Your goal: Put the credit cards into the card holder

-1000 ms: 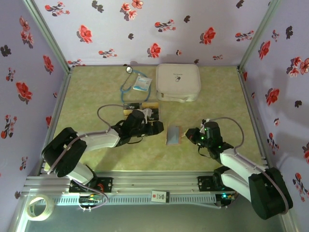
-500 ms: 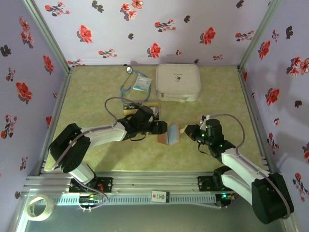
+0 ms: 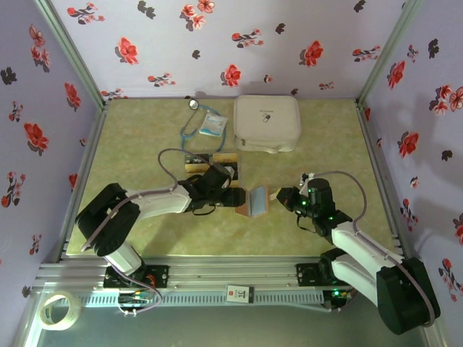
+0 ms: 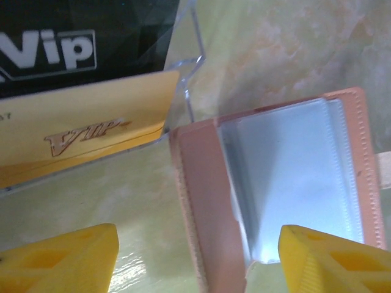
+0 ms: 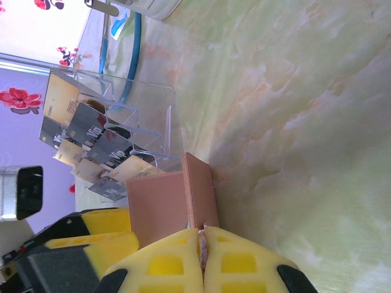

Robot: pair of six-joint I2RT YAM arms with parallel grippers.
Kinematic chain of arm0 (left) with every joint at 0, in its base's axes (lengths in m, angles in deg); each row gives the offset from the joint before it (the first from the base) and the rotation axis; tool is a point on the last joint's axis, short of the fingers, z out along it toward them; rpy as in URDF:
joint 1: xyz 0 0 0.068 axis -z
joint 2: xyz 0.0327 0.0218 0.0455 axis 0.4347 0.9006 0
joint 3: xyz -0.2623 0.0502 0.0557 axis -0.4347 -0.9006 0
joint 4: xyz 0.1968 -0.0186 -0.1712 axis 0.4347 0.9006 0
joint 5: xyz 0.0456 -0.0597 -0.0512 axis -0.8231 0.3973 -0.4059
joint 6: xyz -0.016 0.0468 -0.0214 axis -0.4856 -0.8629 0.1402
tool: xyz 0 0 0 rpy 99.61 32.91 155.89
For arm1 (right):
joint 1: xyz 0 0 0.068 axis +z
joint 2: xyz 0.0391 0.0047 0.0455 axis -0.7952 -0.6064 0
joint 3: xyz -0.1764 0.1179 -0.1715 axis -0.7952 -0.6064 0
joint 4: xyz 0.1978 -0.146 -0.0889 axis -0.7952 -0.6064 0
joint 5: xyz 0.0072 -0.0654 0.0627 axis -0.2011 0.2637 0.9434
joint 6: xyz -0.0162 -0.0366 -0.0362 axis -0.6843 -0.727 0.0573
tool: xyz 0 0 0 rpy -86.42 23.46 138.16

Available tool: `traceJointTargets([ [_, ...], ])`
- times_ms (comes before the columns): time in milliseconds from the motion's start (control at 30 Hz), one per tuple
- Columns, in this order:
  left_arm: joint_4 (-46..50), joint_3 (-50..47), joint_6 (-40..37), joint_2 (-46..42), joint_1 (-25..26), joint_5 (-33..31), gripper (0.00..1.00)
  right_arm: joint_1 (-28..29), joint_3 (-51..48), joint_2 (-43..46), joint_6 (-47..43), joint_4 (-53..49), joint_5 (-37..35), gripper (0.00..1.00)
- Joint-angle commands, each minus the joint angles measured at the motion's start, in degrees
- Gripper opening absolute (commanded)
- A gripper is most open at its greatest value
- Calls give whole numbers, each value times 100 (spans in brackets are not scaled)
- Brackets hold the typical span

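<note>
the card holder (image 3: 257,201) stands open mid-frame. our right claw (image 3: 279,196) pinches the strap at its right edge. our left claw (image 3: 237,196), part open and empty, sits at its left edge, nearer the credit cards (image 3: 210,162) up-left.

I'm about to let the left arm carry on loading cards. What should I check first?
1. Pinkish-brown leather card holder open, clear pockets showing: ok.
2. Right tool shut on the holder's strap: ok.
3. Left tool open: ok.
4. Card in left tool: not ok, it holds nothing.
5. Gold card and black card standing in the clear plastic rack: ok.
6. Pocket mouth open: cannot tell.
</note>
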Motion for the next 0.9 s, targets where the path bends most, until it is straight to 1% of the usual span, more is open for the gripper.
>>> traceJointTargets([
  [0, -289, -138, -150, 148, 61, 17, 61, -19, -103, 19, -157, -35, -50, 0],
  [67, -521, -228, -138, 161, 61, 99, 54, -13, -115, 20, -174, -60, -66, 0],
  [133, -765, -319, -108, 171, 61, 166, 41, -19, -138, 37, -192, -101, -79, 0],
  [233, -1042, -450, -99, 140, 61, 298, 27, -19, -180, 39, -233, -168, -119, 0],
  [333, -1148, -598, -45, 22, 64, 332, 17, -19, -220, 5, -306, -260, -138, 0],
  [400, -1141, -689, -5, -99, 70, 331, 14, -19, -226, -33, -365, -313, -133, 0],
  [433, -1126, -746, 6, -173, 74, 329, 11, -19, -220, -70, -393, -352, -132, 2],
  [467, -1100, -790, 38, -241, 84, 320, 10, -19, -210, -96, -426, -385, -134, 7],
  [500, -1031, -828, 76, -319, 91, 295, 8, -20, -188, -125, -463, -431, -133, 14],
  [567, -863, -894, 146, -475, 111, 212, 7, -13, -116, -168, -541, -548, -101, 32],
  [600, -779, -935, 177, -578, 143, 137, 7, -15, -64, -171, -572, -627, -81, 39],
  [633, -651, -948, 229, -670, 188, 28, 7, -10, -7, -146, -595, -711, -50, 43],
  [700, -445, -947, 293, -789, 257, -135, 7, -6, 105, -22, -631, -881, -9, 45],
  [800, -214, -948, 390, -870, 350, -386, 7, 60, 329, 227, -676, -1144, 58, 46],
  [867, -200, -977, 445, -860, 360, -454, 8, 291, 500, 341, -712, -1387, -76, 46],
])
